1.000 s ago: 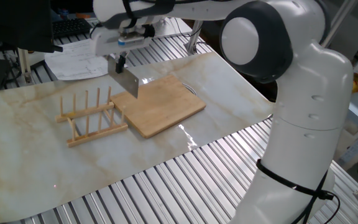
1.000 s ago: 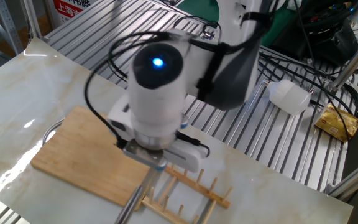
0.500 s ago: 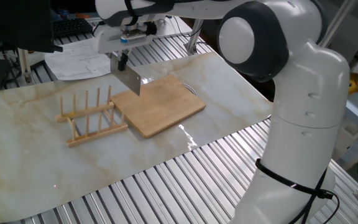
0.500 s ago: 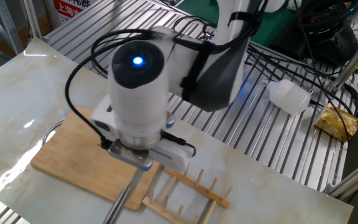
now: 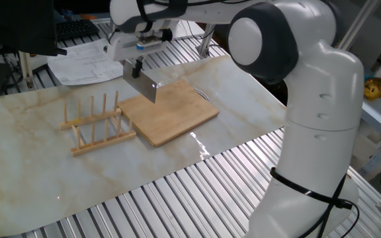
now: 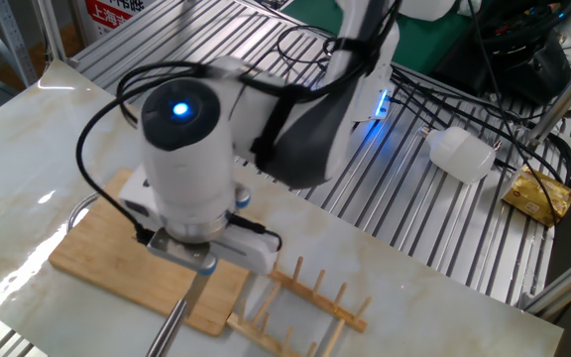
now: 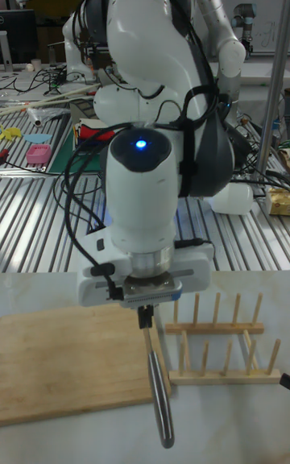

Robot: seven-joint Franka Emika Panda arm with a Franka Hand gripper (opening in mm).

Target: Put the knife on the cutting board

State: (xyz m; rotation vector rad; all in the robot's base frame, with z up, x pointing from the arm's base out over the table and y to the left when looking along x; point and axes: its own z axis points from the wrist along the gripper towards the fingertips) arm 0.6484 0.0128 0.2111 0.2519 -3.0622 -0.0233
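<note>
My gripper [image 5: 136, 66] is shut on the knife [image 5: 149, 88], whose broad grey blade hangs down just above the far left part of the cutting board [image 5: 174, 114]. Whether the blade tip touches the board, I cannot tell. In the tall fixed view the knife [image 7: 158, 387] shows edge-on below the gripper [image 7: 145, 316], over the right edge of the cutting board [image 7: 68, 361]. In the other fixed view the wrist hides the fingers; the knife [image 6: 174, 319] sticks out below it over the edge of the cutting board [image 6: 107, 243].
A wooden rack with upright dowels [image 5: 95, 124] stands just left of the board, close to the blade. The rack [image 7: 219, 341] is right of the knife in the tall view. Papers [image 5: 84, 63] lie at the back. A white bottle [image 6: 461, 154] and yellow packet [image 6: 538, 194] rest on the slatted metal.
The gripper has carried the knife away from the rack, from the board's rack-side edge to a spot farther over the board. The board and rack have stayed put.
</note>
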